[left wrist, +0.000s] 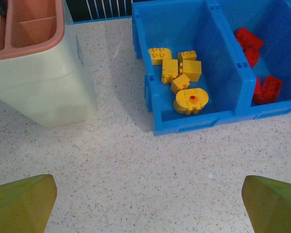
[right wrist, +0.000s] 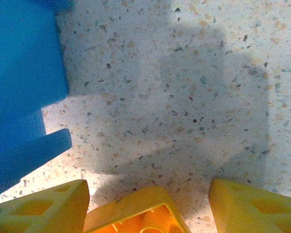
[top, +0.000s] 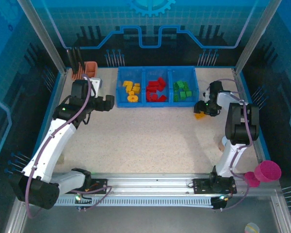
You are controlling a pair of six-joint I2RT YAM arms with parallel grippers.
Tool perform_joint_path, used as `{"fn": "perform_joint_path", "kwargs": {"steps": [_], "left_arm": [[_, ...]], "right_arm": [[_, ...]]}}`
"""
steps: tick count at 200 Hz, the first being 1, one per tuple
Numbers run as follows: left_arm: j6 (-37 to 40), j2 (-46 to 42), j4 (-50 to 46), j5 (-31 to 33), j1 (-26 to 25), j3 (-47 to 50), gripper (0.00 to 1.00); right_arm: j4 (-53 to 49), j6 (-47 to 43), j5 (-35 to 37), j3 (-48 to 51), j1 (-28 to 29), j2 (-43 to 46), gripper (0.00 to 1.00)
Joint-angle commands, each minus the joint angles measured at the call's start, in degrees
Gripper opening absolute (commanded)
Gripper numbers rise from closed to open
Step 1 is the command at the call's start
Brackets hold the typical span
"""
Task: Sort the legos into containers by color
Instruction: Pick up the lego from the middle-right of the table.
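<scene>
The blue tray [top: 143,68] stands at the back, its three containers side by side. They hold yellow legos [top: 131,90] on the left, red legos [top: 156,90] in the middle and green legos [top: 182,91] on the right. My left gripper [top: 109,103] hovers just left of the tray, open and empty [left wrist: 148,204], looking at the yellow bricks [left wrist: 182,72] and a round yellow piece [left wrist: 191,100]. My right gripper [top: 200,110] is low at the tray's right end. An upturned yellow-orange brick [right wrist: 140,213] lies between its fingers, against the left finger [right wrist: 43,208], with a gap to the right one.
A tall beige holder [left wrist: 39,82] with an orange cup [top: 89,68] stands left of the tray, close to my left gripper. A pink cup [top: 267,171] sits beyond the table's right front corner. The tray's blue wall [right wrist: 19,87] is just left of my right gripper.
</scene>
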State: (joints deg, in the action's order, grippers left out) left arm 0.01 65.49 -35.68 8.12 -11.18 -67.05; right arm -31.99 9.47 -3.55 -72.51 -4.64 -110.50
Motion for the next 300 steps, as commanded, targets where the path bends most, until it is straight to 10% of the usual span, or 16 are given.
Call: {"fn": "perform_joint_path", "kwargs": {"steps": [1,120,220,300], "left_arm": [[0.3,0.3,0.1,1.0,0.6,-1.5,0.99],[-0.2,0.1,2.2,0.4,0.7,0.6,0.99],[-0.5,-2.3,1.8,0.8,0.7,2.1,0.99],[0.7,-2.6,1.9,0.1,1.0,1.9,0.99]], "right_arm": [[-3.7,-1.3,0.0,0.4,1.2,-0.6,0.68],[-8.0,-3.3,3.4,4.8,4.1,3.8,0.68],[-9.0,-6.4,7.9,2.9,5.0,2.0,0.28],[-22.8,-7.1,14.0,-5.4,15.4,19.0,0.24]]}}
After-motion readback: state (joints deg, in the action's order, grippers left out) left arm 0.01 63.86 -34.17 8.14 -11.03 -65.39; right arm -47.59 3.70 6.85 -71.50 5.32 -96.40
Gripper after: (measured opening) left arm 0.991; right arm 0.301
